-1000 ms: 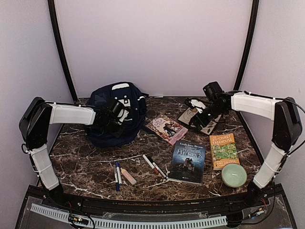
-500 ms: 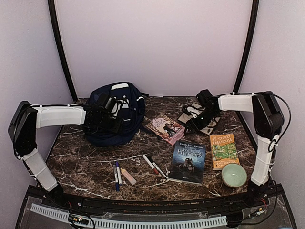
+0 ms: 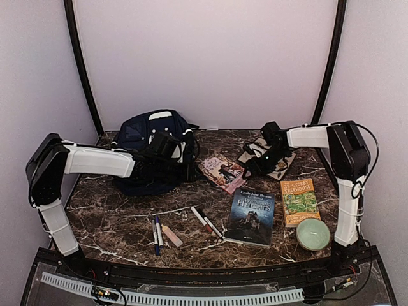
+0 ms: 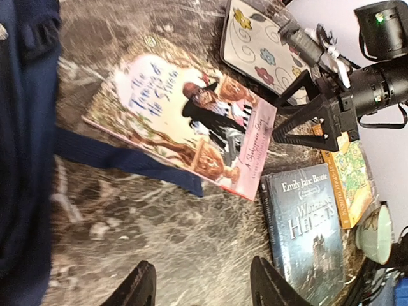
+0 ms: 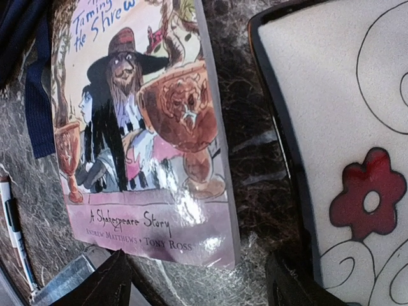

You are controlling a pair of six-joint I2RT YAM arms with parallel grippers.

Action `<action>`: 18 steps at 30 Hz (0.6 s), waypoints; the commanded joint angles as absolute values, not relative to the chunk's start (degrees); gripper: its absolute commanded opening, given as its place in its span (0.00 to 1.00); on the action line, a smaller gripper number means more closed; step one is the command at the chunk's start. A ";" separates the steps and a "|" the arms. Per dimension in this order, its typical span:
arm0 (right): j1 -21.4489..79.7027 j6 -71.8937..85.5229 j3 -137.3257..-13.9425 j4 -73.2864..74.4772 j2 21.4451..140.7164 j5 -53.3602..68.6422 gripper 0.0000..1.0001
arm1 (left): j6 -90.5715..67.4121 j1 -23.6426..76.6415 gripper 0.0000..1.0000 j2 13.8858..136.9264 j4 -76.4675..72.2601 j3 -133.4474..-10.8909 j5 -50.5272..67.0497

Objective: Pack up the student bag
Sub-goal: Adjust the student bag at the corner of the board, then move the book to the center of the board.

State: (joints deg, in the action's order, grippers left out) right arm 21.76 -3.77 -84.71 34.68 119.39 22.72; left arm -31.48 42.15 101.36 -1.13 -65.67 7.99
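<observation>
Pink book (image 5: 146,127), right wrist view, left of frame: title partly cut off at top edge, "Taming", "the Shrew"; on mauve band below, "A Shakespeare Story"; beneath it, "Andrew Matthews · Tony Ross".

Dark book (image 4: 306,223), left wrist view, lower right: "Emily Jane Brontë" over "Wuthering Heights"; spine print too small to read.

Orange book (image 3: 299,201), top view, right of centre: "Storey Treehouse"; number before it unclear.

High overview, close wrist views sharing paperback (image 4: 182,121)
</observation>
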 commanded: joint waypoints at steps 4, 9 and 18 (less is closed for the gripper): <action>21.09 0.09 -87.35 32.16 122.97 31.28 0.73 | -44.69 42.63 0.52 110.36 -13.40 -67.45 16.51; 21.09 0.61 -87.11 29.66 122.92 37.05 0.69 | -47.64 42.65 0.52 115.94 -16.17 -70.21 16.50; 21.10 2.14 -86.71 27.25 122.51 44.07 0.56 | -53.97 42.63 0.52 122.58 -12.15 -73.88 14.72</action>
